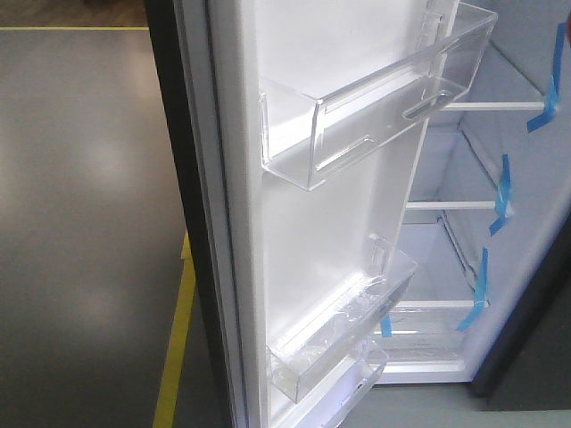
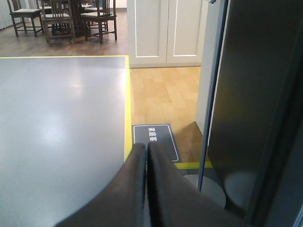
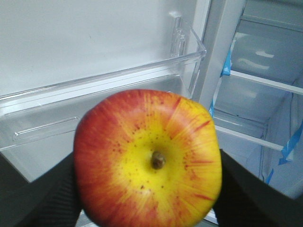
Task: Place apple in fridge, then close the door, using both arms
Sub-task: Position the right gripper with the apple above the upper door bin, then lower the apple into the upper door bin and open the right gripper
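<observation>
Currently I am in the carry step. The right jaws are clenched on the apple (image 3: 147, 158), stem end toward the wrist camera, just in front of a clear bin (image 3: 94, 90) on the open door (image 1: 312, 232). The left jaws are pressed together, holding nothing, low beside the door's dark outer face. Next, as I judge it, I must bring the apple over the clear bin on the door, then release.
</observation>
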Controlling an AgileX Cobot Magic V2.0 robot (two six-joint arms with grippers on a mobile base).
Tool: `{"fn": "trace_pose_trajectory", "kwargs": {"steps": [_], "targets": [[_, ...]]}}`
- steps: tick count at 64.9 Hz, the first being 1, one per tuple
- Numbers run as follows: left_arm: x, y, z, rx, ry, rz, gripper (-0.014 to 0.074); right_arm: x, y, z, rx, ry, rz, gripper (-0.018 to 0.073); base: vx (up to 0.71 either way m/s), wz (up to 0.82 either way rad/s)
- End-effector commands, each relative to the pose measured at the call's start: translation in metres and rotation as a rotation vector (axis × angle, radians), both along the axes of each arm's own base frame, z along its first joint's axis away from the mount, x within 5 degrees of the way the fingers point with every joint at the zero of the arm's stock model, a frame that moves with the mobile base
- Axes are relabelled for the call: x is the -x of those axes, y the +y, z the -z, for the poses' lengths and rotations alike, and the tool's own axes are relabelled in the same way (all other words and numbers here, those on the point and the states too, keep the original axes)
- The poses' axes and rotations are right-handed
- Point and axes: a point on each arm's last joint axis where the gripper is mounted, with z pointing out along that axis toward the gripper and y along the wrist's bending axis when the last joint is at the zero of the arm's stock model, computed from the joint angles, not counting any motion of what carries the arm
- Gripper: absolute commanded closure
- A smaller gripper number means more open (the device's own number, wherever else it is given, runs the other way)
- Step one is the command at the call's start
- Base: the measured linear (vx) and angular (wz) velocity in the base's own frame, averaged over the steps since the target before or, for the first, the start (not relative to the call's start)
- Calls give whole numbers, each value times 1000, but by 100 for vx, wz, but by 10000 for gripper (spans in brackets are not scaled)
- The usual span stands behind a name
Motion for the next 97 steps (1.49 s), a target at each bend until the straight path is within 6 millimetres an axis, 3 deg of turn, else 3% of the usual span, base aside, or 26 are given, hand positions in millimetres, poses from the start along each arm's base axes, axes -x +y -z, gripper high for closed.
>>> {"fn": "trace_pose_trajectory", "kwargs": {"steps": [1, 15, 24, 31, 41, 53, 60, 68, 80, 97], "targets": [[-1, -1, 2, 10, -58, 7, 603, 6, 4, -17, -44, -119, -6, 568, 0, 0], [-1, -1, 2, 10, -58, 7, 603, -3, 13, -39, -167, -328, -93, 566, 0, 0], [-1, -1, 2, 10, -58, 7, 603, -23, 19, -50, -260, -401, -230, 566, 0, 0], [-1, -1, 2, 10, -58, 7, 603, -51, 18, -50, -317, -409, -279, 564, 0, 0], [-1, -1, 2, 10, -58, 7, 603, -93, 17, -38, -371, -345, -357, 563, 0, 0], [-1, -1, 2, 10, -58, 7, 603, -139, 33, -14, -347, -253, -408, 562, 0, 0], [-1, -1, 2, 10, -58, 7, 603, -157, 42, 1, -280, -206, -417, 556, 0, 0], [-1, -1, 2, 10, -58, 7, 603, -163, 45, 10, -211, -166, -398, 533, 0, 0], [-1, -1, 2, 10, -58, 7, 603, -165, 42, 15, -159, -145, -374, 410, 0, 0], [-1, -1, 2, 10, -58, 7, 603, -165, 42, 16, -164, -127, -362, 74, 0, 0]]}}
